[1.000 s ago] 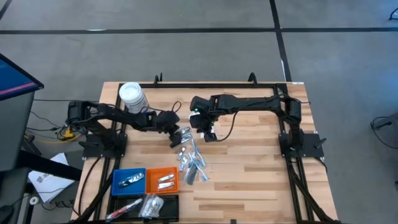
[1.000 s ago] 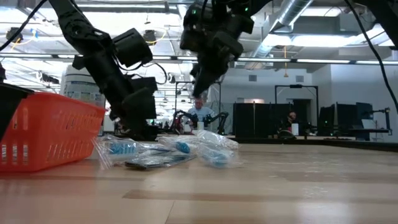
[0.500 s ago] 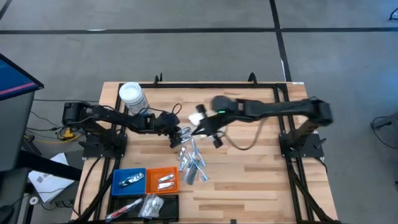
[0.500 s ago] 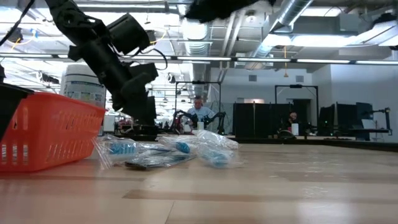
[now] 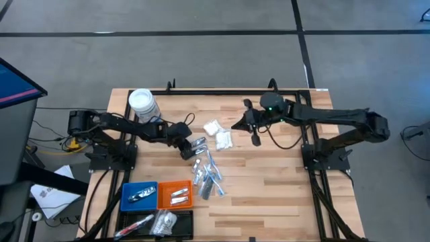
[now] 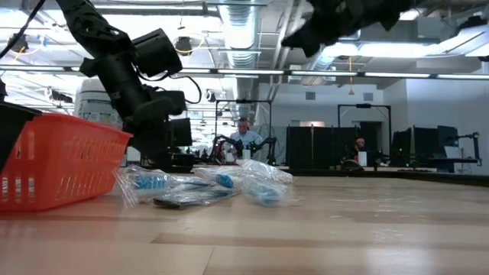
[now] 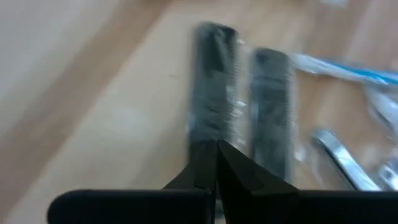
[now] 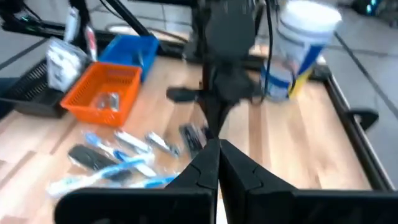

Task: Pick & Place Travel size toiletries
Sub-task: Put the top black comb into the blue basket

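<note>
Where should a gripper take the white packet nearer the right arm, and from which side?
Come straight down from above: the white packet lies flat on the table, clear of the toiletries pile. Probably pinch across its shorter width at the middle; it sits too low for a sideways approach.

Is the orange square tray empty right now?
No, the orange square tray holds a few small silvery items, seen from above.
</note>
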